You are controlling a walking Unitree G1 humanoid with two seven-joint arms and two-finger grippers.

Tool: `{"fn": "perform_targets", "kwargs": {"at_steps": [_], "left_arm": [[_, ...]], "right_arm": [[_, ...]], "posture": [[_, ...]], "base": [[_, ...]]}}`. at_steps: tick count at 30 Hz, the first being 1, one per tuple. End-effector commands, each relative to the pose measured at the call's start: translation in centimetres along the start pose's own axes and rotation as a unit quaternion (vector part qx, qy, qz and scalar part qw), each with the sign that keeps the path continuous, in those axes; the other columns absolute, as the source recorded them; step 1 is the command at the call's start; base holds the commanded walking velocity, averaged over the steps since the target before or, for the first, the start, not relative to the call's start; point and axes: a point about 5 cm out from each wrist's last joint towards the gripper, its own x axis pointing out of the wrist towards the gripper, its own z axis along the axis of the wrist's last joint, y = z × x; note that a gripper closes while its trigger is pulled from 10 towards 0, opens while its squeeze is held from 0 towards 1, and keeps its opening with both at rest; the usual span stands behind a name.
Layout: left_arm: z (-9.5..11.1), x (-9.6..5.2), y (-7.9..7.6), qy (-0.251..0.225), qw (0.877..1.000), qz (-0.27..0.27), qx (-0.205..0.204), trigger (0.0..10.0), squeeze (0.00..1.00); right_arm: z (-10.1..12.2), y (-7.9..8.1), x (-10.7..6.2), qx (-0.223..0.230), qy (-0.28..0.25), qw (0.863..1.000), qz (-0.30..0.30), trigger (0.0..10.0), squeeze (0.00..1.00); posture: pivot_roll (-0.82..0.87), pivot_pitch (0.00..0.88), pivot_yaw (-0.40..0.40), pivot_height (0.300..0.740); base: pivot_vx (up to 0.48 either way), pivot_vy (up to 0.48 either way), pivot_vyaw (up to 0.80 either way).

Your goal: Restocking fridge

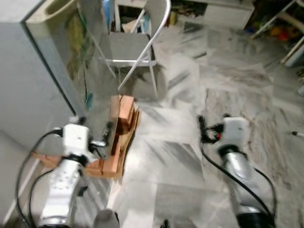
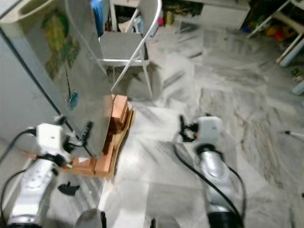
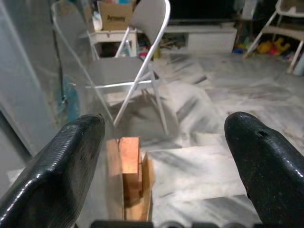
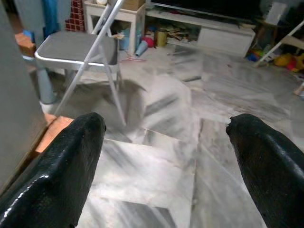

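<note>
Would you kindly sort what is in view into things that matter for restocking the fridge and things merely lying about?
For the job:
- fridge, on the robot's left
- left gripper, open, next to the fridge's side
- right gripper, open, over bare floor

Lying about:
- folding chair
- wooden blocks at the fridge's base
- cardboard box on a small table
- toys far off

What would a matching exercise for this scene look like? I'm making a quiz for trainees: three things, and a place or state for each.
Things:
1. folding chair
2. wooden blocks
3. left gripper

Places or states:
A. open, close to the fridge's side
B. stacked on the floor against the fridge
C. standing on the marble floor beyond the blocks

Pairs: 1-C, 2-B, 3-A
</note>
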Motion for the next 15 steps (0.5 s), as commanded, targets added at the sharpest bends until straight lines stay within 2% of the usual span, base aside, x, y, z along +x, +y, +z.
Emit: {"fn": "perform_targets", "kwargs": {"at_steps": [1,6,15], "left_arm": [[-0.27,-0.64,1.06,0.01,1.0,0.016,0.006,10.0,0.0],[0.02,-0.62,1.0,0.01,1.0,0.019,0.002,10.0,0.0],[-0.33,-1.37,1.19,0.025,0.999,0.027,0.007,10.0,0.0]], "right_arm": [[0.63,1.27,0.42,0.007,-0.013,1.0,0.016,10.0,0.0],[0.47,1.51,0.34,0.007,-0.011,1.0,0.017,10.0,0.0],[0.3,1.59,0.39,0.007,-0.008,1.0,0.017,10.0,0.0]], "posture": [[0.03,0.105,-0.061,0.74],[0.04,0.105,-0.06,0.74],[0.05,0.11,-0.061,0.74]], "base": [[0.48,0.0,0.0],[0.445,0.0,0.0],[0.0,0.0,0.0]]}}
